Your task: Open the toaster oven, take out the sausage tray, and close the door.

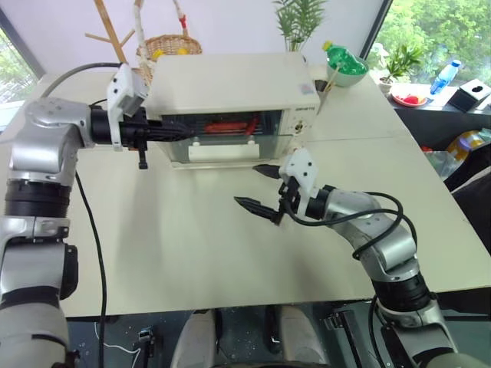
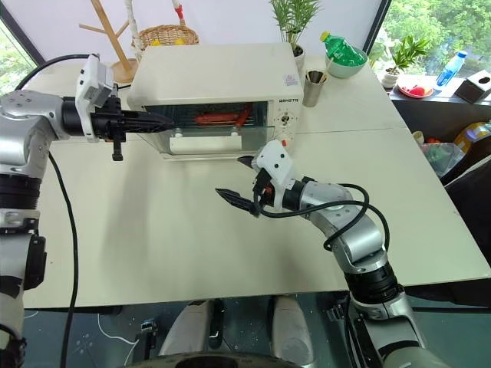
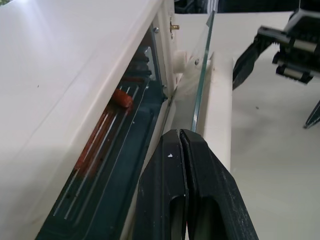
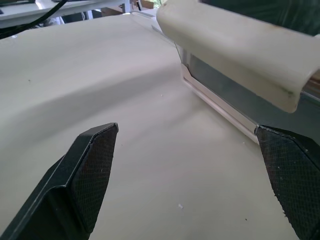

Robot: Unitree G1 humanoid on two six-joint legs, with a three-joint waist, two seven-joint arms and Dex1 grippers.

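Note:
The cream-white toaster oven (image 1: 230, 84) stands at the back of the table. Its glass door (image 1: 230, 142) hangs slightly ajar, with the white bar handle (image 4: 235, 55) on its front. Behind the glass, the sausage tray (image 1: 229, 126) sits inside with red-orange sausages (image 3: 122, 97) on it. My left gripper (image 1: 182, 132) reaches in from the left, shut. Its fingertips (image 3: 175, 142) rest at the upper left edge of the door glass, by the gap, with nothing between them. My right gripper (image 1: 257, 186) hovers open just in front of the door's right end, below the handle, holding nothing.
Behind the oven stand a wicker basket (image 1: 169, 46) and a wooden rack (image 1: 107, 31). A metal cup (image 2: 313, 86) and a bowl holding a green bottle (image 1: 345, 65) are at its right. A side counter (image 1: 453, 100) carries small items. Bare tabletop (image 1: 192, 245) stretches toward me.

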